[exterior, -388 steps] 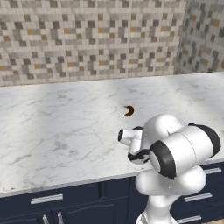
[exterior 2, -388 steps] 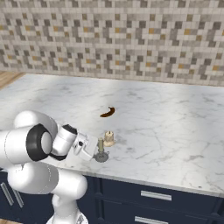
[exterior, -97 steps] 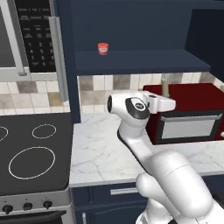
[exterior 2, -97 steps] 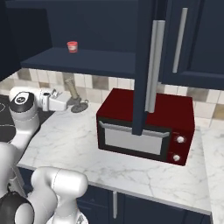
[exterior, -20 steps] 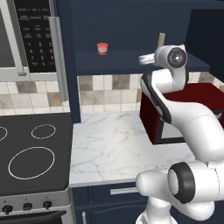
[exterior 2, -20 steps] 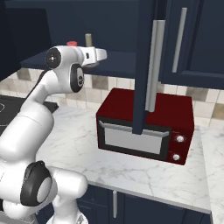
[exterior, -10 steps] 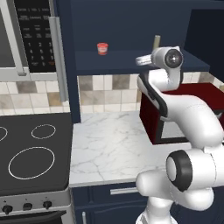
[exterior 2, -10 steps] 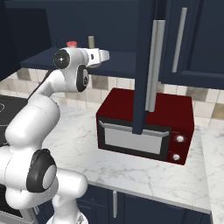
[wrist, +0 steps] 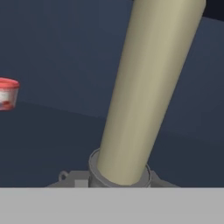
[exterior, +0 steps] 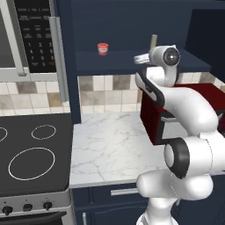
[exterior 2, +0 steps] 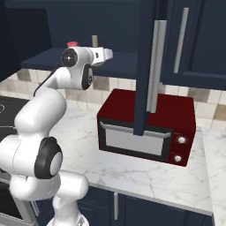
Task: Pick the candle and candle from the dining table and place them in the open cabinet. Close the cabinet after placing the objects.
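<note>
One olive taper candle (wrist: pixel 148 87) clamped in gripper (exterior: pixel 143 58), jaws narrow on its grey base | long axis near upright | over cabinet shelf (exterior: pixel 127 59) front edge, right half | red cup (exterior: pixel 103 48) well apart, left-rear corner.

The navy cabinet shelf (exterior: pixel 127 59) bears a small red cup (exterior: pixel 103 48); the marble counter (exterior 2: pixel 145 170) bears a red microwave (exterior 2: pixel 148 126).

One olive taper candle (wrist: pixel 144 87), one small red-lidded cup (exterior: pixel 103 48), one dark red microwave (exterior 2: pixel 148 126), one black stovetop (exterior: pixel 30 158), one open navy cabinet (exterior: pixel 132 61).
</note>
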